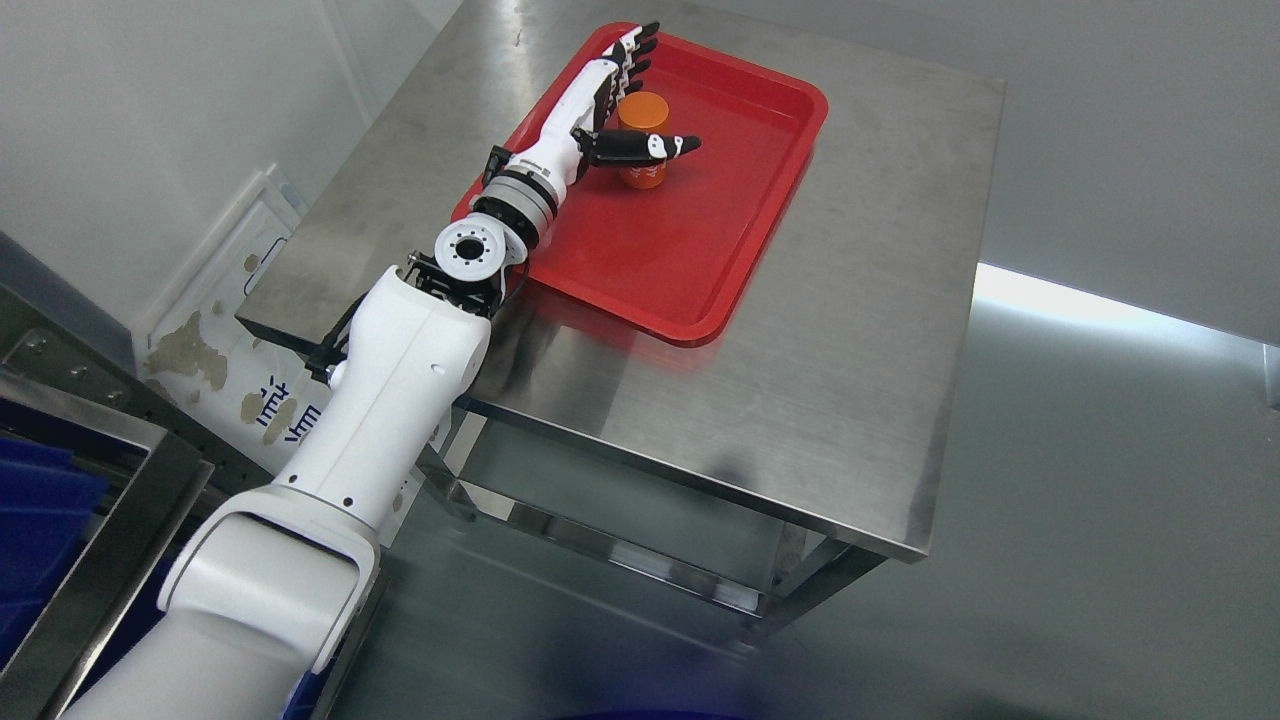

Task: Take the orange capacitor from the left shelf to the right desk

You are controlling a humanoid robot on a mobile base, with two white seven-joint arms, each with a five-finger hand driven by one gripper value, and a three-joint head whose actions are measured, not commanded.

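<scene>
- The orange capacitor (642, 140) stands upright in the red tray (700, 250), in the tray's upper left part, near the top middle of the frame.
- The left hand (610, 100) is just to the left of the capacitor, its four fingers (632, 55) stretched out straight toward the upper right along the tray's left rim.
- The thumb (650, 146) sticks out to the right and crosses in front of the capacitor's middle; the fingers are spread, not curled round it. Whether the palm or thumb touches the capacitor cannot be told from this angle.
- The left arm (400, 370) runs from the lower left corner of the frame diagonally up to the tray, white shells with a round metal wrist joint (470, 250) over the tray's lower left edge.
- The tray lies tilted on a steel table (860, 420) that fills the centre of the frame, and holds only the capacitor.
- At the left edge of the frame, a metal shelf frame (120, 480) with a blue bin (40, 520) inside it.
- Between shelf and table, a white board (240, 330) with worn patches leans low against the wall.
- Grey floor (1100, 520) takes up the right and lower right, with a bright strip of light across it.
</scene>
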